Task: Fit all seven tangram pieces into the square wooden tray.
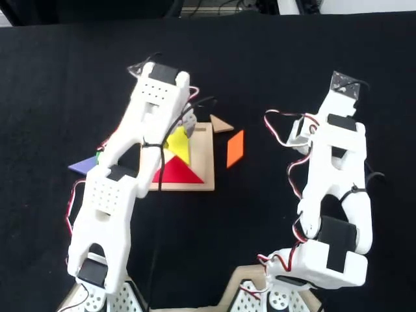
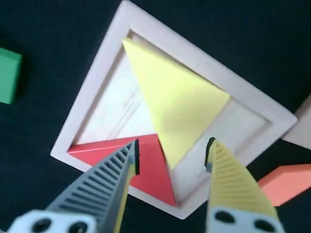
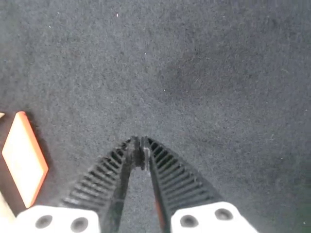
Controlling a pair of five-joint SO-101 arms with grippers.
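Observation:
The square wooden tray [image 1: 207, 170] lies left of centre on the black cloth. Inside it, a yellow triangle [image 2: 175, 97] rests above a red triangle [image 2: 153, 167]. My left gripper [image 2: 172, 155] hangs open just above the tray, and the yellow triangle's lower corner sits between its fingers without touching them. An orange parallelogram [image 1: 235, 148] lies just right of the tray, and a tan triangle [image 1: 221, 125] sits at the tray's far right corner. A blue piece [image 1: 83, 166] and a green piece [image 2: 8, 75] lie left of the tray. My right gripper [image 3: 140, 145] is shut over bare cloth.
The left arm [image 1: 130, 162] covers the tray's left side in the high view. The right arm [image 1: 335, 175] stands folded at the right, well away from the pieces. The orange parallelogram [image 3: 24, 158] lies off to one side of the right gripper.

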